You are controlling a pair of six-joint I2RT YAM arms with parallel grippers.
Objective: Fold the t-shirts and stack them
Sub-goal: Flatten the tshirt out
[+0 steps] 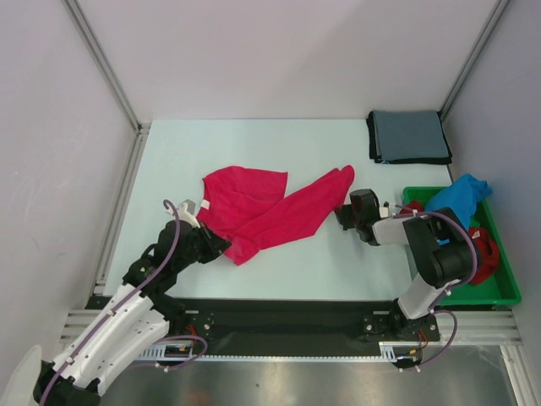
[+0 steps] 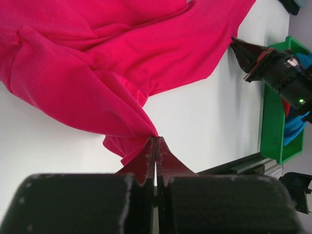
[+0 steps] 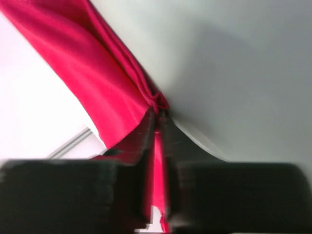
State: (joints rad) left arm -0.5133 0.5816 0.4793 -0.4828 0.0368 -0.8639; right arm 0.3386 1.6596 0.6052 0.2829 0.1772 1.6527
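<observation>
The bright pink-red t-shirt point(image 1: 262, 211) lies crumpled and stretched across the middle of the table. My left gripper point(image 1: 223, 245) is shut on its near corner; the left wrist view shows the jaws point(image 2: 156, 140) pinching the cloth point(image 2: 97, 58). My right gripper point(image 1: 341, 214) is shut on the shirt's right end; the right wrist view shows cloth point(image 3: 92, 73) bunched at its tips point(image 3: 158, 113). The grey-blue t-shirt point(image 1: 408, 135) lies folded at the back right. The bright blue t-shirt point(image 1: 461, 196) and the darker red one point(image 1: 485, 254) lie in the green tray.
The green plastic tray point(image 1: 499, 292) stands at the right edge of the table, just behind my right arm, and shows in the left wrist view point(image 2: 273, 122). Metal frame rails run along the left edge and the near edge.
</observation>
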